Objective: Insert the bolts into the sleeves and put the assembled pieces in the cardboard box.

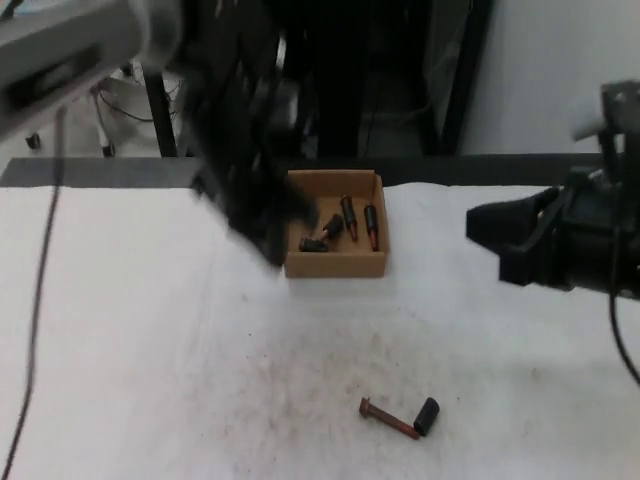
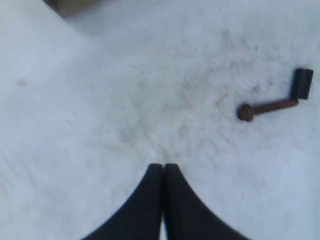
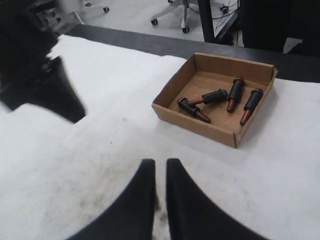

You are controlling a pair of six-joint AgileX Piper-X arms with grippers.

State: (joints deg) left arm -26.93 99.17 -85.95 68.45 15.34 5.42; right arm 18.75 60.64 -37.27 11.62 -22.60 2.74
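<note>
While both arms hang above it, the bench (image 1: 150,350) under its white cloth takes up most of the high view, with faint dark smudges on the cloth toward the near side. The left arm (image 1: 245,190) is a dark blurred mass over the cloth just beside the cardboard box's left wall, and the right arm (image 1: 560,240) sits at the right edge, level with the box and well apart from it.

The left gripper (image 2: 163,167) has its two black fingers pressed together with nothing between them, above bare cloth. The right gripper (image 3: 160,162) has its fingers drawn close, a thin slit between them and nothing pinched; it faces the box across the cloth.

The cardboard box (image 1: 335,265) stands at the far middle of the bench, near the back edge, open on top. Four assembled pieces (image 3: 215,96) lie on its floor, each a reddish bolt in a black sleeve: two side by side along the right wall, two more toward the middle and lying at angles to them.

On the near side of the bench, well apart from the box, a loose bolt (image 1: 388,417) lies flat with its head pointing left. A loose sleeve (image 1: 427,415) lies at the bolt's other end, touching it and set at an angle to it, so the bolt is not inside.
</note>
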